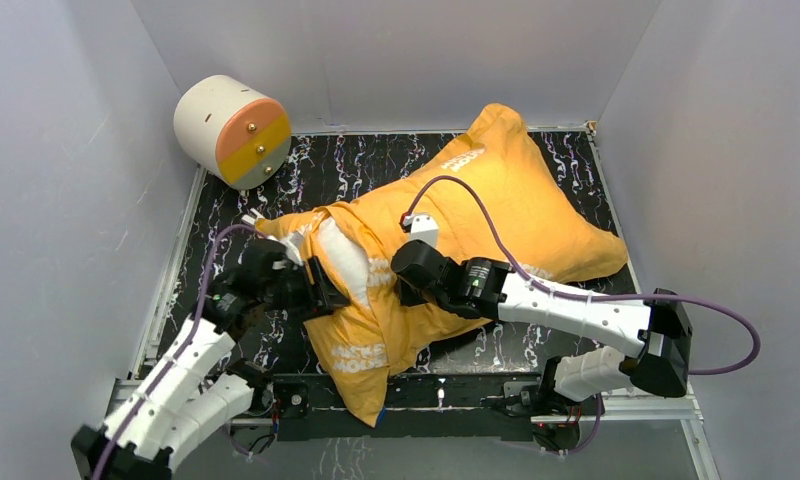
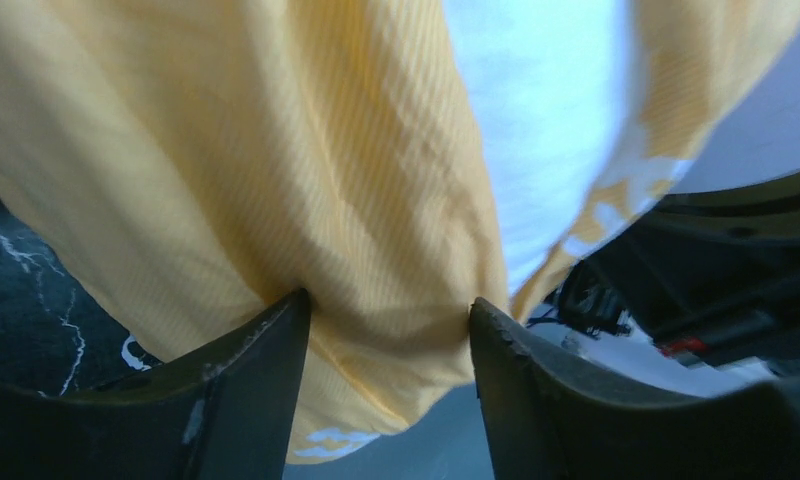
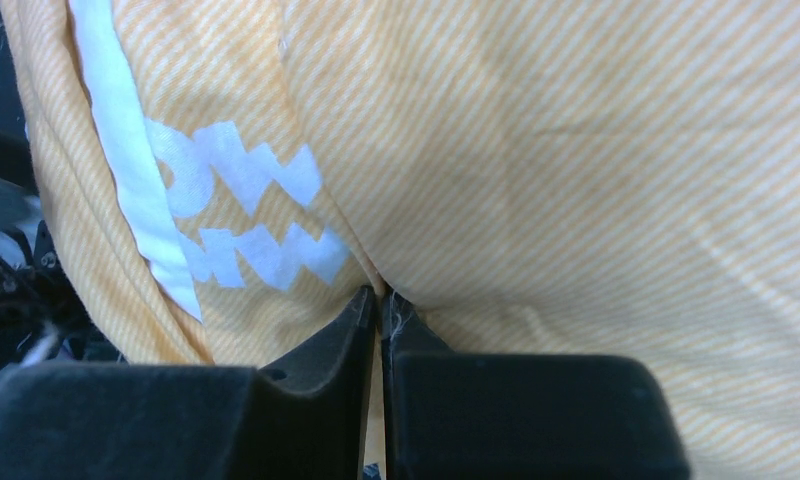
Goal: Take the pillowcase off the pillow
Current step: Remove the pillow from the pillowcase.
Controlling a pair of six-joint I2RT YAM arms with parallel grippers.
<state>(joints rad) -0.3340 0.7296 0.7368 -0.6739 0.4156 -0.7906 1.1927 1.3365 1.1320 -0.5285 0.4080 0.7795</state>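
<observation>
pillowcase (image 1: pixel 548 192) diagonal, near-left to far-right

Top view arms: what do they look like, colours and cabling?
Left arm and right arm both have white shells over black joints and wrists. A purple cable runs along each. The wrist views show black, wedge-shaped jaws.

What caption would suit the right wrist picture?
Right fingers pinch a fold of the orange-yellow pillowcase beside its white lettering.
</observation>
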